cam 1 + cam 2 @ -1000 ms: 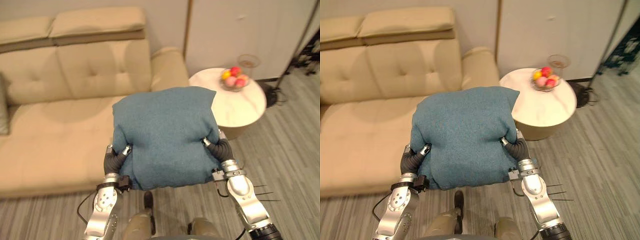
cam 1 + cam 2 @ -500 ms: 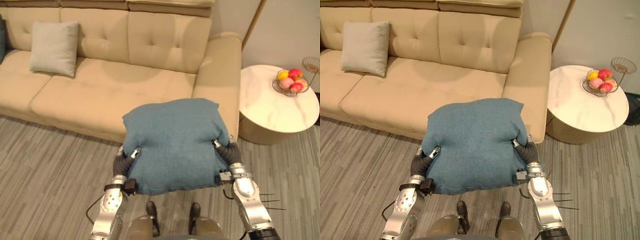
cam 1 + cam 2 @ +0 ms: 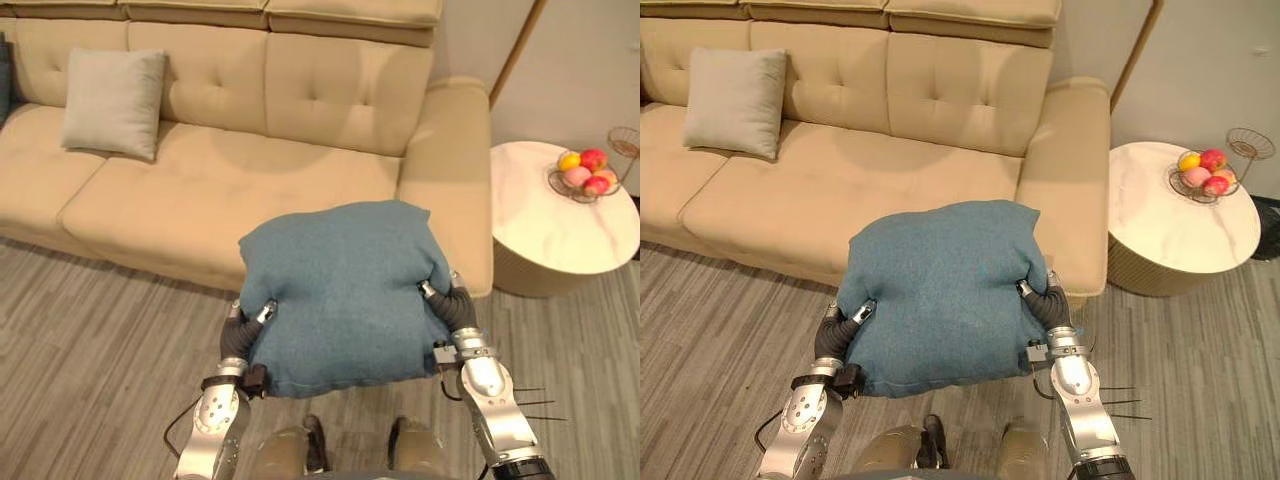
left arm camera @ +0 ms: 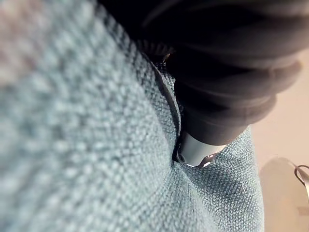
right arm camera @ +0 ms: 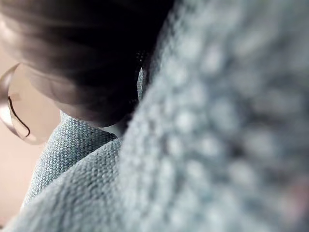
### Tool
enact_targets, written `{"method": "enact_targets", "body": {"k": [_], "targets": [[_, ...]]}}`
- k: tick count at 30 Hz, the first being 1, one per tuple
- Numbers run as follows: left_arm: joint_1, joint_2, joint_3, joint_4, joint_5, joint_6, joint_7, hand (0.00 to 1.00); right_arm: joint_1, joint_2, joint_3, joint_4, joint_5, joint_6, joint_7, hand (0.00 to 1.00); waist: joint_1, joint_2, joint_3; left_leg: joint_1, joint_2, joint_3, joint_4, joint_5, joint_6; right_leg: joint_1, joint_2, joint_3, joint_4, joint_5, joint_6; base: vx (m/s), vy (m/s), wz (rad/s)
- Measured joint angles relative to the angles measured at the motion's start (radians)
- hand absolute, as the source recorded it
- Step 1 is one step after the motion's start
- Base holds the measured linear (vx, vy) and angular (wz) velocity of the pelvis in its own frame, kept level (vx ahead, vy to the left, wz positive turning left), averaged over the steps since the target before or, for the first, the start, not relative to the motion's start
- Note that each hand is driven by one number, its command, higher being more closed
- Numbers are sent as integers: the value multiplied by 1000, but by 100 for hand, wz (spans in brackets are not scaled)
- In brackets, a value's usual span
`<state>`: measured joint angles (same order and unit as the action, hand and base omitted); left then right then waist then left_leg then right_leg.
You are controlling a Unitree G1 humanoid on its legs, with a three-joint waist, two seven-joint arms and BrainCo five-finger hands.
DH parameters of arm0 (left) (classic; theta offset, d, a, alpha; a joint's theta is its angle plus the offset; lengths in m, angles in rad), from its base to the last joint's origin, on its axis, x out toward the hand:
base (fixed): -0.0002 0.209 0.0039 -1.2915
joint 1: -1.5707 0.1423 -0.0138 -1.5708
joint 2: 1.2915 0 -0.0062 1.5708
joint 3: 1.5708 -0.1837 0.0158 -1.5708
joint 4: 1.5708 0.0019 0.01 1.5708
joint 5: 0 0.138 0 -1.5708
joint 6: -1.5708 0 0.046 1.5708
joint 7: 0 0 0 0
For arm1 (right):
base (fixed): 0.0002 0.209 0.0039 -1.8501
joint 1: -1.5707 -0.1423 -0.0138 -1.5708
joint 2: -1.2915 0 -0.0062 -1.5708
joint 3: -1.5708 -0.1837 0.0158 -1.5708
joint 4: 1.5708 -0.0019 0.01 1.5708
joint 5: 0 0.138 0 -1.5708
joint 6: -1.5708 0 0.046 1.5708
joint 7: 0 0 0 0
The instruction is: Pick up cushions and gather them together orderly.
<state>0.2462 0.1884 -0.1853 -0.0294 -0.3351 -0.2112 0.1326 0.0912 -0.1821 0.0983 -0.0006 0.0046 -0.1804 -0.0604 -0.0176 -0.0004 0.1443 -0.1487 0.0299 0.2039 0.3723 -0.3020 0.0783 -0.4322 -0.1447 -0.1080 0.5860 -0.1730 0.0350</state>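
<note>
The blue cushion (image 3: 340, 285) is pinched at its sides by the left hand (image 3: 240, 333) and right hand (image 3: 452, 308), thumbs pressed into its top, held before the beige sofa (image 3: 230, 180), against whose back a grey cushion (image 3: 112, 100) is leant.

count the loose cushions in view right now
2. A blue cushion gripped by the left hand and right hand before the sofa; a grey cushion leaning on its backrest. A dark sliver at its far edge may be a third.
</note>
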Motion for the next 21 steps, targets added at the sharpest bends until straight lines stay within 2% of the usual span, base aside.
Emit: {"method": "enact_targets", "body": {"k": [1, 2, 3, 4, 5, 6, 7, 8, 9, 10, 11, 12, 13, 14, 15, 16, 17, 18, 21], "targets": [[-5, 1, -1, 4, 3, 0, 0, 100, 4, -2, -2, 0, 7, 0, 2, 100, -9, 1, 1, 22, 0, -14, -17, -6, -7, -11, 26, 2, -90, 19, 13, 432, -39, 45], [-13, 2, -4, 11, 5, 0, 0, 100, 14, -4, -5, 0, 27, 0, 6, 100, -28, 2, 2, 62, -8, -38, -48, -10, -19, -20, 60, -1, -223, 79, 24, 416, -46, 51], [-19, 3, -8, 18, 6, 0, 0, 100, 25, -4, -8, 0, 36, 0, 7, 100, -35, 0, 1, 83, -14, -47, -61, -5, -31, -20, 69, 0, -289, 121, 31, 574, -89, 81], [-34, 3, -14, 31, 18, 1, -1, 100, 47, -4, -15, -1, 48, 0, 7, 100, -54, -8, -1, 123, -30, -75, -57, -29, -55, -13, 75, 0, -387, 191, 27, 544, -136, 90], [-33, 2, -22, 33, 26, 1, -1, 100, 75, -3, -23, -6, 66, 0, 8, 100, -65, -21, -7, 169, -45, -99, -46, -68, -81, -20, 71, 3, -393, 243, -31, 560, -170, 94], [-32, -3, -28, 40, 29, 1, -1, 100, 90, -3, -25, -7, 69, 0, 8, 100, -75, -17, -10, 188, -43, -116, -34, -88, -97, -17, 68, 7, -350, 306, -68, 563, -213, 80], [-34, -30, -38, 62, 35, 5, -4, 100, 110, -8, -39, -10, 76, 2, 8, 100, -80, 25, -19, 177, -4, -136, 58, -99, -121, -22, 81, -29, -262, 265, -78, 562, -223, 55], [-31, -48, -42, 61, 35, 6, -9, 100, 125, -11, -50, -33, 76, 5, 8, 100, -76, 53, -23, 115, 45, -130, 227, -75, -162, -1, 108, -51, -243, 222, -93, 556, -216, 35], [-29, -54, -39, 62, 35, 7, -13, 100, 131, -17, -50, -53, 76, 10, 8, 100, -69, 63, -21, 81, 70, -121, 325, -44, -196, 18, 128, -54, -240, 204, -104, 562, -195, -3], [-26, -60, -36, 62, 35, 8, -18, 100, 143, -23, -50, -86, 76, 14, 8, 100, -51, 71, -18, 24, 117, -107, 470, 28, -202, 55, 158, -51, -241, 181, -120, 544, -161, -36], [-18, -61, -37, 62, 35, 9, -20, 100, 160, -23, -50, -129, 76, 15, 4, 100, -29, 72, -18, -12, 179, -76, 603, 28, -200, 113, 187, -49, -256, 162, -139, 614, -160, -44], [-17, -69, -37, 60, 34, 8, -22, 100, 182, -22, -50, -198, 76, 14, -4, 100, -22, 65, -18, -39, 219, -28, 652, 16, -180, 178, 199, -37, -285, 142, -147, 459, -106, -36], [-18, -70, -36, 57, 34, 7, -22, 100, 183, -21, -50, -213, 76, 13, -4, 100, -21, 62, -17, -47, 222, -17, 647, 10, -169, 189, 199, -30, -290, 136, -147, 389, -81, -30], [-18, -70, -36, 48, 33, 4, -23, 100, 181, -22, -50, -256, 76, 8, -4, 100, -19, 57, -17, -79, 235, 26, 599, -13, -132, 218, 197, -2, -314, 128, -146, 324, -42, -44], [-18, -72, -33, 36, 33, 3, -23, 100, 174, -21, -50, -282, 75, 2, -4, 100, -15, 56, -17, -97, 234, 47, 512, -27, -111, 239, 196, 33, -330, 120, -139, 299, -17, -57], [-18, -74, -31, 31, 33, 2, -23, 100, 171, -21, -50, -290, 74, 0, -4, 100, -11, 56, -17, -101, 230, 47, 457, -29, -111, 246, 195, 52, -331, 115, -137, 256, 41, -78], [-18, -83, -25, 27, 33, -3, -23, 100, 169, -22, -50, -293, 73, -3, -5, 100, 4, 56, -17, -100, 222, 33, 335, -29, -114, 260, 195, 87, -330, 104, -133, 230, 95, -83], [-18, -90, -21, 27, 34, -6, -23, 100, 168, -21, -50, -292, 73, -3, -6, 100, 8, 56, -17, -100, 205, -6, 248, -25, -122, 269, 193, 112, -327, 95, -126, 272, 162, -91], [-11, -92, -18, 28, 35, -5, -23, 100, 152, -20, -49, -263, 72, -3, -7, 100, 9, 57, -18, -99, 157, -129, 62, 7, -163, 285, 192, 211, -322, 80, -98, 236, 233, -100]]}}
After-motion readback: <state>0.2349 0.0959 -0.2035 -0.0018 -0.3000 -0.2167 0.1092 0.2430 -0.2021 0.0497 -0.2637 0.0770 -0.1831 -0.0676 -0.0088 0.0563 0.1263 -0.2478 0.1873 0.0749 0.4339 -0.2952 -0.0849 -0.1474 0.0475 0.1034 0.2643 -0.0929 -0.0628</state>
